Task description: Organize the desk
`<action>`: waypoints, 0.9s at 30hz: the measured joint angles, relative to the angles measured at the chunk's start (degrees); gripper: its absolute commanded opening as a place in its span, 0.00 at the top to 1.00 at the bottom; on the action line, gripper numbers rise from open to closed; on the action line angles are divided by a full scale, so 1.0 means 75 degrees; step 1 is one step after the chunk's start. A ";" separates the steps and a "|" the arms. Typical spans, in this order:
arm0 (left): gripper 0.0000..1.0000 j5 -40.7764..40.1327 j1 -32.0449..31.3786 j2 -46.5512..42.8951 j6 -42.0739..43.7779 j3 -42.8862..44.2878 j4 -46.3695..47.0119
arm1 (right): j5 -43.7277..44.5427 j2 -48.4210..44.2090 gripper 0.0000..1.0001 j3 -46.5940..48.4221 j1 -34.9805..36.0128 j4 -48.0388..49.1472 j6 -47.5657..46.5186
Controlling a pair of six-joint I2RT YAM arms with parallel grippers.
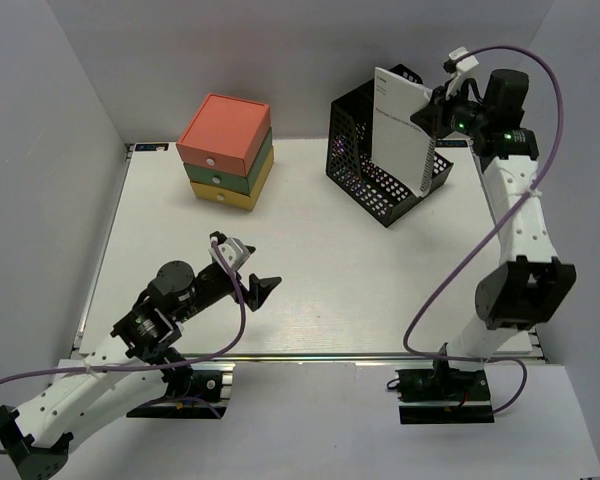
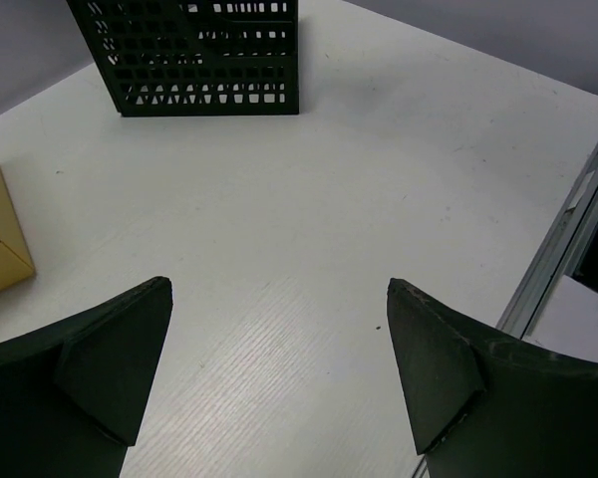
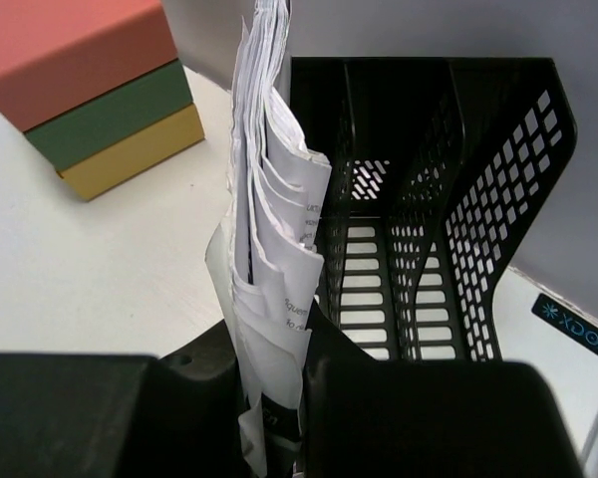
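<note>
Left claw wide, right claw clamped.

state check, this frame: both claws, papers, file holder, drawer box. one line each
left claw: open, empty, above bare desk
right claw: shut on paper stack
paper stack: held upright on edge at the file holder; cannot tell if it is seated in a slot
file holder: upright, visible slots empty
drawer box: three drawers stacked, all closed

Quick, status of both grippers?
Left gripper: open, empty, over the desk.
Right gripper: shut on the papers, above the file holder.
</note>
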 measured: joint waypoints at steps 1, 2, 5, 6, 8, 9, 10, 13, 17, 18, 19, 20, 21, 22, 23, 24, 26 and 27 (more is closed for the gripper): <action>0.02 -0.0020 -0.0003 -0.0026 0.0020 -0.0044 -0.0009 | -0.0038 0.0236 1.00 0.0096 -0.0006 0.0099 0.0035; 0.02 -0.0058 -0.0006 -0.0052 0.0032 -0.0073 -0.0023 | -0.0105 0.0475 1.00 0.0210 -0.0023 0.0236 0.0073; 0.02 -0.0140 -0.0006 -0.0119 0.0076 -0.0099 -0.0061 | -0.0315 0.1078 1.00 0.0493 -0.0029 0.0615 0.0195; 0.02 -0.0149 -0.0003 -0.0140 0.0082 -0.0099 -0.0058 | -0.0388 0.1241 1.00 0.0551 -0.0029 0.0740 0.0239; 0.02 -0.0189 0.0000 -0.0172 0.0090 -0.0099 -0.0058 | -0.0533 0.1460 1.00 0.0577 -0.0029 0.1023 0.0300; 0.02 -0.0204 0.0000 -0.0181 0.0093 -0.0099 -0.0058 | -0.0600 0.1547 1.00 0.0577 -0.0029 0.1160 0.0341; 0.02 -0.0227 0.0000 -0.0189 0.0108 -0.0099 -0.0061 | -0.0670 0.1635 1.00 0.0577 -0.0029 0.1317 0.0391; 0.02 -0.0277 0.0000 -0.0189 0.0134 -0.0099 -0.0067 | -0.0895 0.1851 1.00 0.0577 -0.0029 0.1798 0.0460; 0.02 -0.0300 0.0000 -0.0181 0.0140 -0.0099 -0.0096 | -0.1215 0.2192 1.00 0.0571 -0.0035 0.2521 0.0501; 0.02 -0.0306 0.0000 -0.0172 0.0143 -0.0099 -0.0111 | -0.1314 0.2294 1.00 0.0562 -0.0041 0.2716 0.0533; 0.02 -0.0309 0.0000 -0.0163 0.0143 -0.0099 -0.0117 | -0.1390 0.2384 1.00 0.0539 -0.0044 0.2882 0.0577; 0.02 -0.0315 0.0000 -0.0143 0.0143 -0.0099 -0.0117 | -0.1489 0.2474 1.00 0.0510 -0.0050 0.3048 0.0621; 0.02 -0.0315 0.0000 -0.0128 0.0143 -0.0099 -0.0119 | -0.1580 0.2559 1.00 0.0487 -0.0052 0.3217 0.0659; 0.02 -0.0315 0.0000 -0.0117 0.0143 -0.0099 -0.0131 | -0.1670 0.2637 1.00 0.0408 -0.0061 0.3430 0.0670; 0.02 -0.0315 0.0000 -0.0108 0.0143 -0.0099 -0.0137 | -0.1737 0.2681 1.00 0.0315 -0.0067 0.3596 0.0685; 0.02 -0.0315 0.0000 -0.0096 0.0143 -0.0099 -0.0137 | -0.1818 0.2728 1.00 0.0184 -0.0076 0.3780 0.0697; 0.02 -0.0312 0.0000 -0.0082 0.0143 -0.0099 -0.0140 | -0.1955 0.2771 1.00 -0.0152 -0.0093 0.4173 0.0731; 0.02 -0.0312 0.0000 -0.0082 0.0143 -0.0099 -0.0143 | -0.2005 0.2786 1.00 -0.0323 -0.0096 0.4316 0.0761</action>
